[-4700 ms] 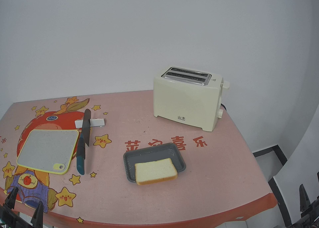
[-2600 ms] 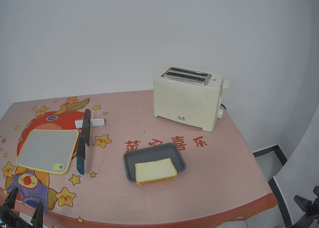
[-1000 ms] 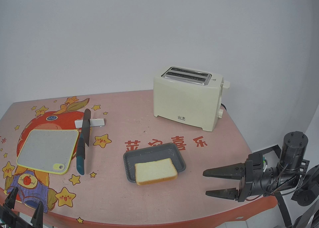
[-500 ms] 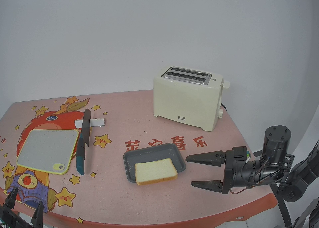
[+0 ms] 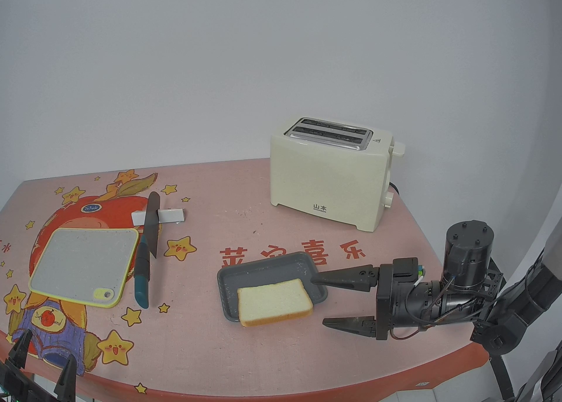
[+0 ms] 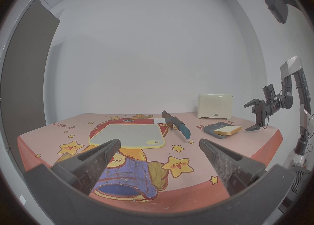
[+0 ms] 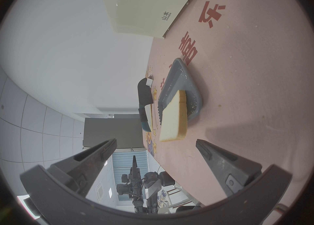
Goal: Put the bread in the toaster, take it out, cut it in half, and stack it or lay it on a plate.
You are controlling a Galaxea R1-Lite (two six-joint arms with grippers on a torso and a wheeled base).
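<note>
My right pincer [image 5: 319, 301], black tapered fingers spread wide, hovers just beside the soft square white bread slice [image 5: 274, 302] resting on a shallow dark-grey rectangular tray [image 5: 263, 271]; the smooth cream toaster [image 5: 331, 178] stands beyond

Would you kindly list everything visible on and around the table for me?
bread: one slice, pale with a tan crust, on the tray's near edge
tray: one, dark grey, mid-table, in front of the toaster
toaster: one, cream, two slots, back right of the table
board: one, grey with a yellow rim, left of the table
knife: one, dark blade and teal handle, beside the board
block: one, white, under the knife's blade
table: one, pink printed cloth
right gripper: black, open, just right of the tray
left gripper: black, open, near-left table edge
</note>
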